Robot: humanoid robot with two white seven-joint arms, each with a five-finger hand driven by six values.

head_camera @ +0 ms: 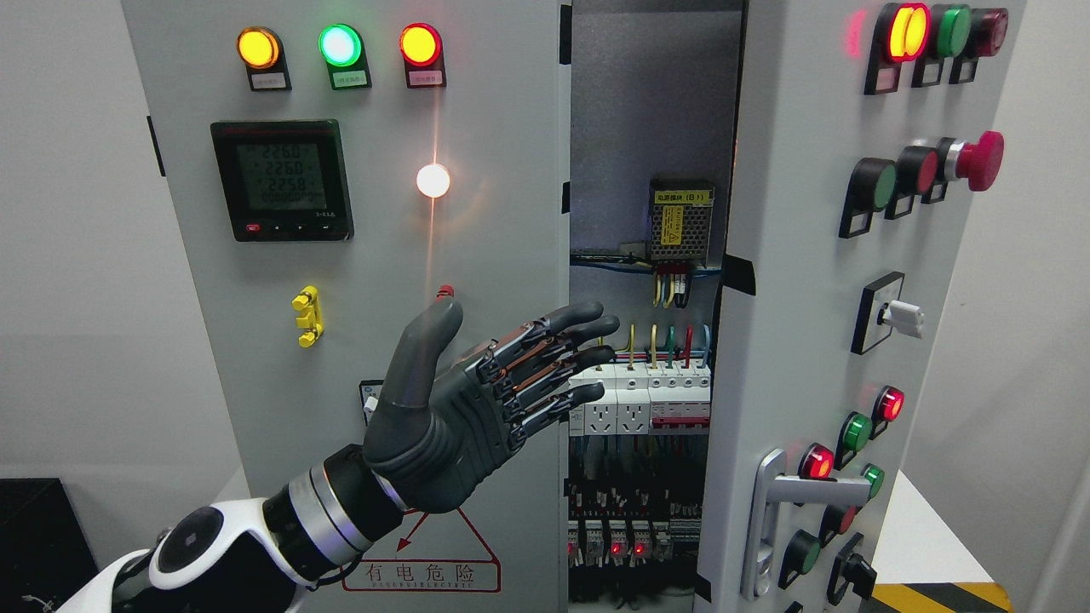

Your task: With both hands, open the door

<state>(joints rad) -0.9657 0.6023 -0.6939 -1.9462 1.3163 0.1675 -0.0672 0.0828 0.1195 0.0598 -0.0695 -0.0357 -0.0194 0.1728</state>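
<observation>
Industrial electrical room: control cabinet [341,255], breakers [647,400], indicator lamps [341,45].

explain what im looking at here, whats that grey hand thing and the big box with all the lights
This is one picture, taken from a camera on a humanoid robot's head, so you see what the robot sees. The grey thing is the robot's own left hand, on an arm coming in from the lower left. Its fingers are stretched out flat and hold nothing; the fingertips reach toward the gap between the two doors. The right hand is out of the picture.

The big box is an electrical cabinet. Its left door carries four lit lamps, a digital meter and a red-edged warning triangle low down. The right door is swung partly open, with coloured buttons, switches and a metal handle. Between them you can see wiring and breakers inside.
</observation>
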